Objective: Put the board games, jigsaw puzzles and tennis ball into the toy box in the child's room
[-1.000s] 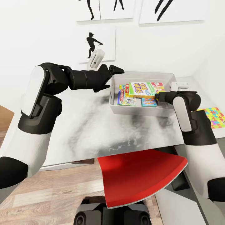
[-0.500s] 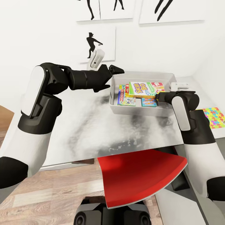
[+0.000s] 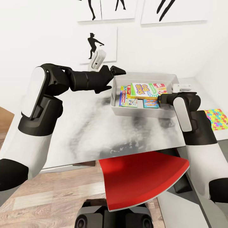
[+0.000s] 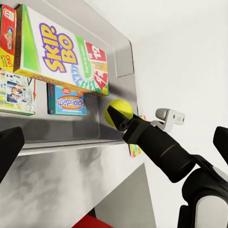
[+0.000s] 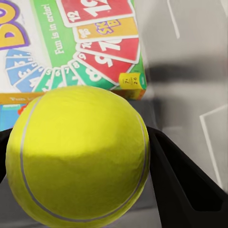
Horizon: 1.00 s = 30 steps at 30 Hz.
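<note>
The white toy box (image 3: 144,77) stands at the back of the table and holds a Skip-Bo game (image 3: 144,89), a second game box (image 3: 124,92) and a blue box (image 3: 150,104). My right gripper (image 3: 160,98) is shut on the yellow tennis ball (image 4: 118,109), which hangs over the box's right end, just off the Skip-Bo game's front right corner. The ball (image 5: 78,156) sits between the black fingers (image 5: 183,183). My left gripper (image 3: 113,78) stands open and empty at the box's left rim. One colourful jigsaw puzzle (image 3: 218,118) lies on the table to the right.
The grey table (image 3: 95,126) spreads in front of the box. A red chair seat (image 3: 142,179) sits under its front edge, close to my base. The white wall with pictures stands right behind the box. Wooden floor (image 3: 63,190) shows at the lower left.
My right arm has shifted slightly to the left with the tennis ball, further over the box. The left arm has not moved.
</note>
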### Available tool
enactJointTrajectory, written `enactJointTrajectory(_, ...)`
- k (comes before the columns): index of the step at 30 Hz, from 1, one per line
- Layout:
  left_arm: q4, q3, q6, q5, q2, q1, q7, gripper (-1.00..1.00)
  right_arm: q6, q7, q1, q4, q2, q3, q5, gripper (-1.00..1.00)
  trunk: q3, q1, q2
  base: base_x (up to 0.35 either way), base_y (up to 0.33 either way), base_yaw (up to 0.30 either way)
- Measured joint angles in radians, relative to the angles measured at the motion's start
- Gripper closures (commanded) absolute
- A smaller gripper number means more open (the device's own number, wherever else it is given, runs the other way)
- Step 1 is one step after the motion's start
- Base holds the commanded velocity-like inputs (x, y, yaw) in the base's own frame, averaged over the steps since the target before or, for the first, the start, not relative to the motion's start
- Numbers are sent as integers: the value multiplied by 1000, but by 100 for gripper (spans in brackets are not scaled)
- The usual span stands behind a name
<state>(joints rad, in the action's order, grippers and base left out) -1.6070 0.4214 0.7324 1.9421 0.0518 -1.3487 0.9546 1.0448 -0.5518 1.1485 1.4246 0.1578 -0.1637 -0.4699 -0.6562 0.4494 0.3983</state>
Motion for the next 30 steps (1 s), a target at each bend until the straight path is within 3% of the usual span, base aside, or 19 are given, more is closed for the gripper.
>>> enactJointTrajectory(3, 0, 0, 0, 0, 0, 0, 0, -100, 0, -1, 3, -2, 0, 0, 0, 100, 0, 0, 0, 0, 0, 0)
enactJointTrajectory(4, 0, 0, 0, 0, 0, 0, 0, -100, 0, -1, 4, -3, 0, 0, 0, -100, 0, 0, 0, 0, 0, 0)
enactJointTrajectory(30, 0, 0, 0, 0, 0, 0, 2, -100, 0, -5, 9, -5, 0, 0, -1, -100, 0, 0, 0, 0, 0, 0)
